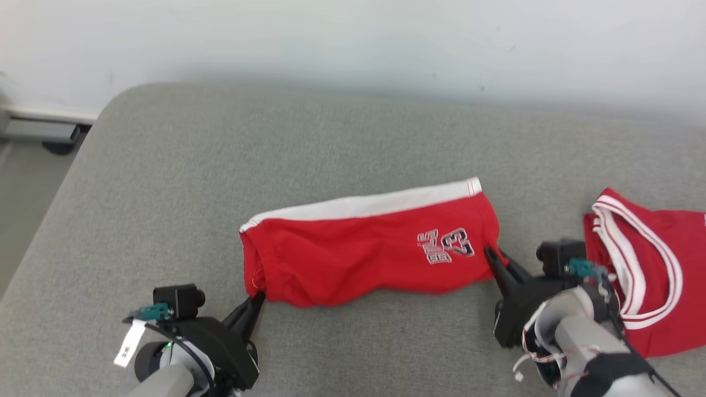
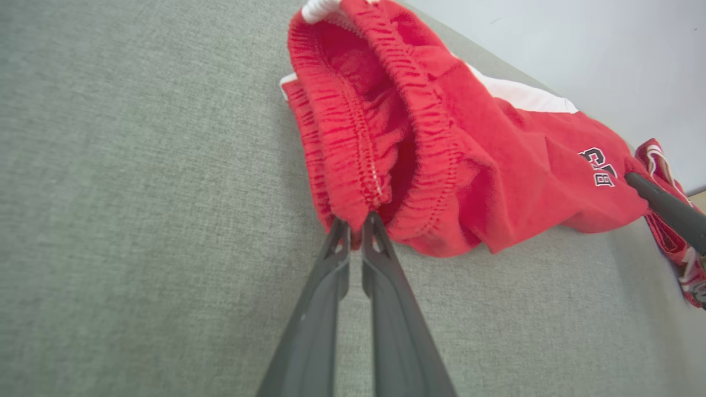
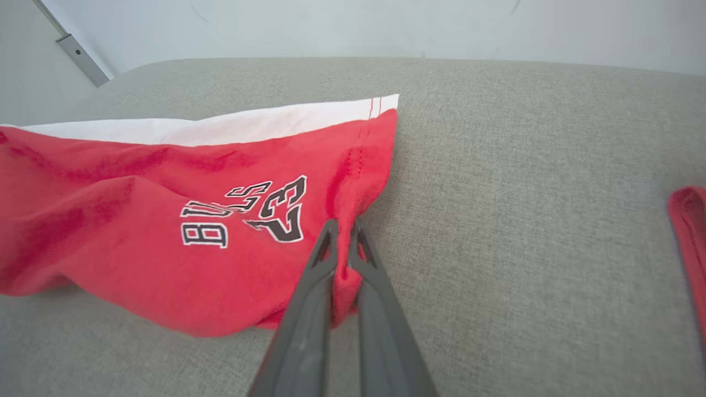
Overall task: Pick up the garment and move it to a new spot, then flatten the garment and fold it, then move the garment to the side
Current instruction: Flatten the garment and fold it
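The garment (image 1: 364, 248) is a pair of red shorts with a white side stripe and a "23" print, stretched left to right across the grey cushion (image 1: 353, 143). My left gripper (image 1: 258, 300) is shut on the elastic waistband at the shorts' near left corner (image 2: 356, 223). My right gripper (image 1: 491, 255) is shut on the hem at the near right corner (image 3: 343, 234). In the left wrist view the waistband (image 2: 386, 121) gapes open above my fingers, and the right gripper's finger (image 2: 667, 209) shows at the far end. The cloth sags a little between the two grips.
A second red garment with white trim (image 1: 645, 270) lies at the right, just beyond my right wrist; its edge (image 3: 689, 231) shows in the right wrist view. A pale wall (image 1: 353, 44) runs behind the cushion. The cushion's rounded left corner (image 1: 99, 143) drops to the floor.
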You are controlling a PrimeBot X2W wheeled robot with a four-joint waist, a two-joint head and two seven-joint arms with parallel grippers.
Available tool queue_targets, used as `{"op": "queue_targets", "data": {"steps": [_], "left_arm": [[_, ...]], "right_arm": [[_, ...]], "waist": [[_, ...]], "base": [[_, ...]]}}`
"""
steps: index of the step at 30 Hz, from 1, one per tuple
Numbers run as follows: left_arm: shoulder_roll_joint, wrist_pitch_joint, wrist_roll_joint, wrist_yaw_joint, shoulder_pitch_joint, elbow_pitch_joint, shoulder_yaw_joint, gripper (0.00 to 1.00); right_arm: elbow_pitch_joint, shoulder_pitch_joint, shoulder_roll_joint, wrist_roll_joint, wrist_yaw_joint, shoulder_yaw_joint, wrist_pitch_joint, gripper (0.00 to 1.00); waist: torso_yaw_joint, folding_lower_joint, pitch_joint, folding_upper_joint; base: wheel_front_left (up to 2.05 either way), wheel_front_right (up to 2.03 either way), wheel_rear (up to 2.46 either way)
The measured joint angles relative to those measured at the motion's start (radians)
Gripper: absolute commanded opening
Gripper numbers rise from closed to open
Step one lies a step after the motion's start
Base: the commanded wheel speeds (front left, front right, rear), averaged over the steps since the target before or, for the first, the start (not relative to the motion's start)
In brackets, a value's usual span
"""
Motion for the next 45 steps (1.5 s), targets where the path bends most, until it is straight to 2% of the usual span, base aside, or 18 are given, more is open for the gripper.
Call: {"op": "queue_targets", "data": {"steps": [13, 25, 33, 35, 45], "left_arm": [[0.02, -0.008, 0.002, 0.0, 0.12, -0.004, -0.054, 0.0], [0.034, -0.025, 0.014, 0.0, 0.161, -0.034, -0.069, 0.0], [0.041, -0.025, 0.013, 0.0, 0.18, -0.04, -0.064, 0.0], [0.041, -0.026, 0.014, 0.0, 0.189, -0.037, -0.066, 0.0], [0.037, -0.026, 0.012, 0.001, 0.196, -0.026, -0.066, 0.0]], "right_arm": [[-0.116, 0.241, -0.039, 0.064, 0.0, -0.002, -0.008, 0.0], [-0.259, 0.401, -0.069, 0.088, 0.0, -0.019, -0.009, 0.0], [-0.328, 0.45, -0.089, 0.09, -0.006, -0.029, -0.009, 0.0], [-0.337, 0.45, -0.092, 0.086, -0.022, -0.02, -0.007, 0.0], [-0.359, 0.45, -0.095, 0.077, -0.05, -0.006, 0.025, 0.0]], "waist": [[-0.047, 0.0, -0.122, -0.0001], [-0.093, 0.0, -0.178, 0.0], [-0.103, 0.0001, -0.179, 0.0], [-0.107, 0.0003, -0.175, 0.0001], [-0.115, 0.0003, -0.162, 0.0]], "base": [[0.0, 0.0, 0.0], [0.0, 0.0, 0.0], [0.0, 0.0, 0.0], [0.0, 0.0, 0.0], [0.0, 0.0, 0.0]]}}
